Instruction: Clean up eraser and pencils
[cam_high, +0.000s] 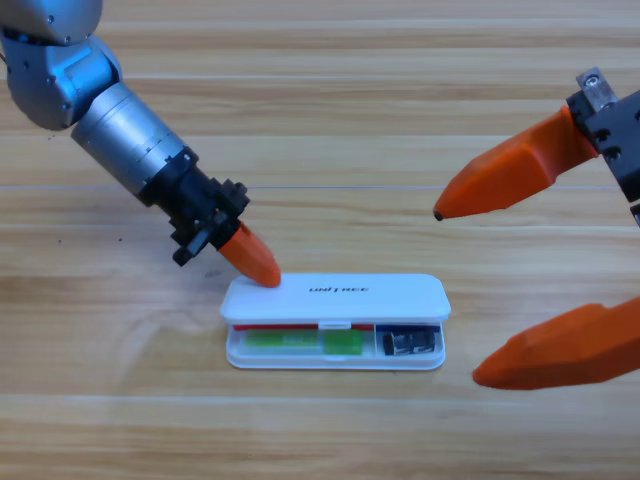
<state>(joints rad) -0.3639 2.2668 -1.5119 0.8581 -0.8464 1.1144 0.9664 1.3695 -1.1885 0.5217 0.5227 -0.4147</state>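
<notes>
left end effector (262, 270) presses case lid's (340, 296) left edge.

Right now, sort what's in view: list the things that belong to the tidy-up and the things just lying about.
Job:
eraser, in the case
green pencil, in the case
case, lid nearly shut
left gripper, on the lid's left end

Lying about:
right gripper, waiting at the right edge
table

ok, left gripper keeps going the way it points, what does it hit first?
The case lid. The left gripper points down and to the right, with its orange tip already at the lid's left end, apparently touching it; depth is hard to judge. The right gripper waits at the right edge.
</notes>
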